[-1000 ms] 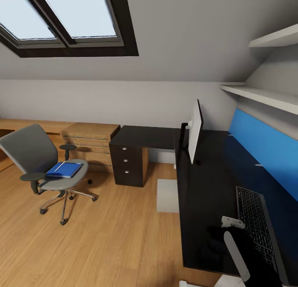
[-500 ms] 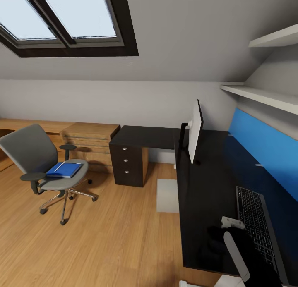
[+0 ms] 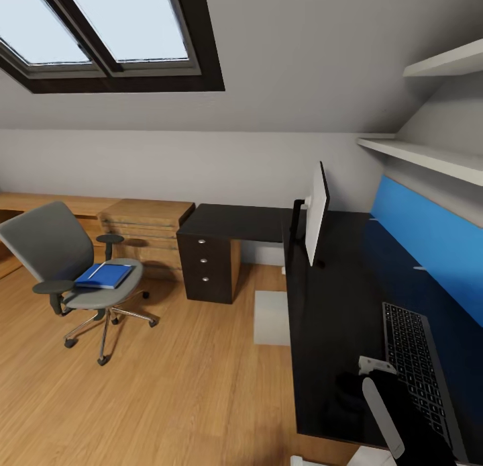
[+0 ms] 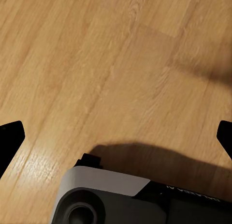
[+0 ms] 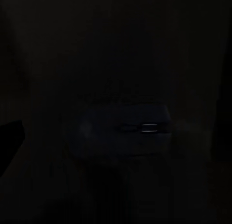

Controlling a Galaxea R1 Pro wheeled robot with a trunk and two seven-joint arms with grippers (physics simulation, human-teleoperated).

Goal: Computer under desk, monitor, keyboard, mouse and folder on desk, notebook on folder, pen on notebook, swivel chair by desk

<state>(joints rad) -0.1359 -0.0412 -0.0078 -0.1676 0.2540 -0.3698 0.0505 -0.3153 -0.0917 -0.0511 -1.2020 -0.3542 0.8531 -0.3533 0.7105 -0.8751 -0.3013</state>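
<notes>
The grey swivel chair (image 3: 50,251) stands on the floor at left, apart from the desk (image 3: 335,305). The blue folder (image 3: 107,276) lies on its seat with a thin pale pen (image 3: 96,271) on top; I cannot make out the notebook. The monitor (image 3: 316,214) stands on the desk, edge-on. The keyboard (image 3: 416,368) lies near the blue back panel. The computer (image 3: 272,317) sits under the desk. My right arm (image 3: 386,412) reaches over the desk; its gripper (image 5: 116,137) is open around the dim mouse (image 5: 121,129). My left gripper (image 4: 116,137) is open over bare floor.
A black drawer unit (image 3: 208,268) closes the desk's far end, with low wooden shelving (image 3: 144,227) beside it along the wall. White shelves (image 3: 429,154) hang above the blue panel (image 3: 429,231). Wooden floor (image 3: 168,385) lies open between chair and desk.
My right wrist has shifted very slightly toward me over the desk. Everything else stays where it was.
</notes>
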